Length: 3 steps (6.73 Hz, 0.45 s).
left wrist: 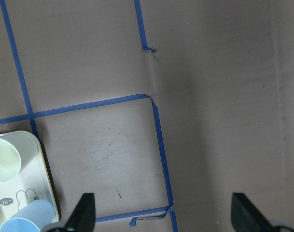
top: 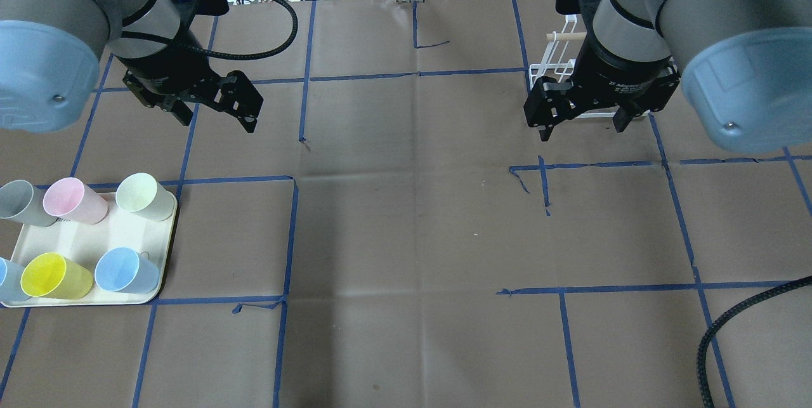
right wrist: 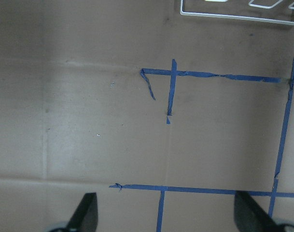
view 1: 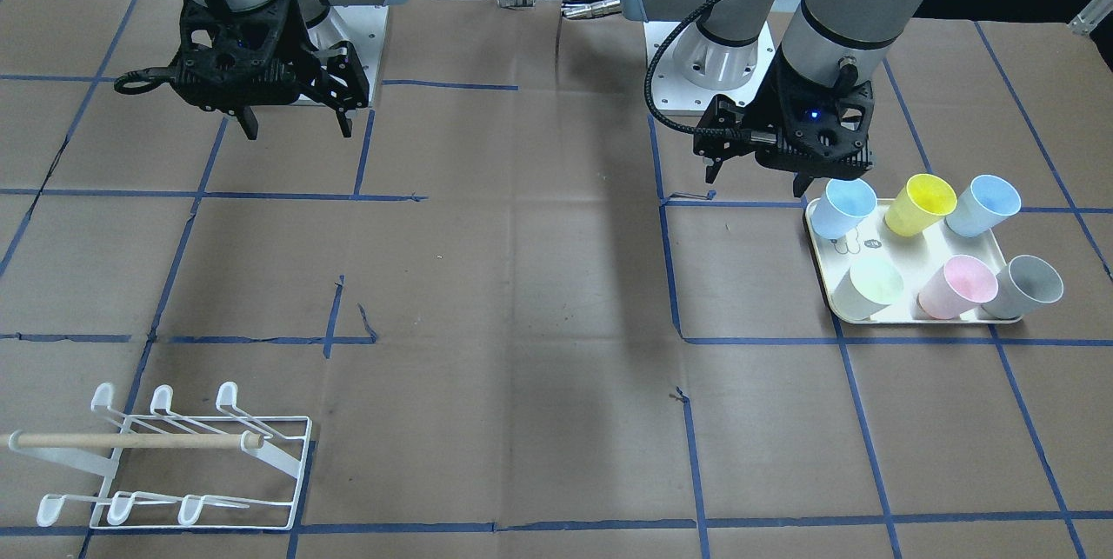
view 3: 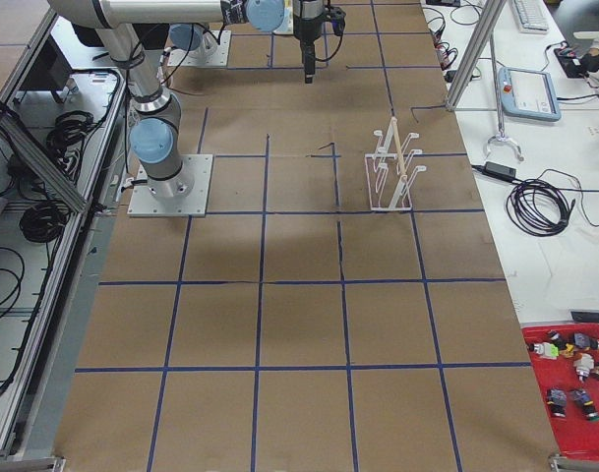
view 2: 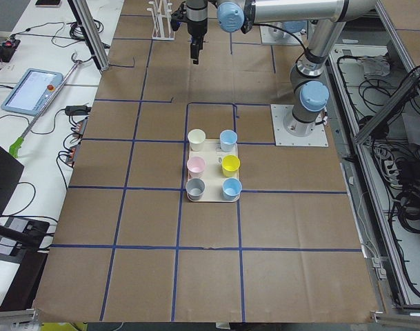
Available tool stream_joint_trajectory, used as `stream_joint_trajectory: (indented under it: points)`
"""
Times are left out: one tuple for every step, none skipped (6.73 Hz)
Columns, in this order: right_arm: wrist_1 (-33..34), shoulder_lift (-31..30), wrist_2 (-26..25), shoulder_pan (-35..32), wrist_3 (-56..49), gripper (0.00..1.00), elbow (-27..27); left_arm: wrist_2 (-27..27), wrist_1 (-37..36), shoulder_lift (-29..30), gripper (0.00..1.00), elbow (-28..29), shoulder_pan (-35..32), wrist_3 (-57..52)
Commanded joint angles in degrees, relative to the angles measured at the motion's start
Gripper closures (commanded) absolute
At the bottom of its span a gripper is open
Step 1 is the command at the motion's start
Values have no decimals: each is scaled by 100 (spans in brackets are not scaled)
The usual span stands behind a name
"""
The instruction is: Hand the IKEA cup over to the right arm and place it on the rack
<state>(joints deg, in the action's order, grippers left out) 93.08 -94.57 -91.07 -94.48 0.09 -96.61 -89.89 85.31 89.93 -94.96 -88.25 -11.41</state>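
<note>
**A:** Where are the cups?

**B:** All six stand upright on the cream tray point(view 1: 904, 250) at the left arm's end of the table. In the row nearer the robot there's a blue cup point(view 1: 849, 204), a yellow cup point(view 1: 922, 202) and a light-blue cup point(view 1: 983, 204). The outer row has a pale green cup point(view 1: 872, 285), a pink cup point(view 1: 956, 285) and a grey cup point(view 1: 1029, 285). None is held.

**A:** And the left gripper?

**B:** The left gripper point(top: 219, 122) hangs in the air beside the tray, toward the middle, jaws spread wide with nothing between them. Its wrist camera catches only the tray's corner.

**A:** The rack?

**B:** The rack point(view 1: 200, 463) is at the opposite end, on the operators' side, well apart from the tray, with its wooden dowel point(view 1: 130, 440) lying across it. The right gripper point(view 1: 298, 131) hangs on the robot's side of it, jaws likewise apart and empty. Seen from behind the robot, the right arm point(top: 634, 33) covers part of the rack.

**A:** What lies between?

**B:** A brown paper table point(view 1: 522, 281) crossed by blue tape point(view 1: 671, 281). Off it are a pendant point(view 2: 30, 89) on a side bench and a red bin point(view 3: 574, 393) of small parts.
</note>
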Motion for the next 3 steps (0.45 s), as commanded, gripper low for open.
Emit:
stream_joint_trajectory:
  points:
    - [0, 0, 1, 0, 0, 0, 2, -20, 29, -36, 0, -92, 149, -106]
    - [0, 0, -7, 0, 0, 0, 2, 6, 30, -80, 0, -162, 568, -638]
    - [-9, 0, -7, 0, 0, 0, 2, 15, -22, -81, 0, -311, 1155, -1061]
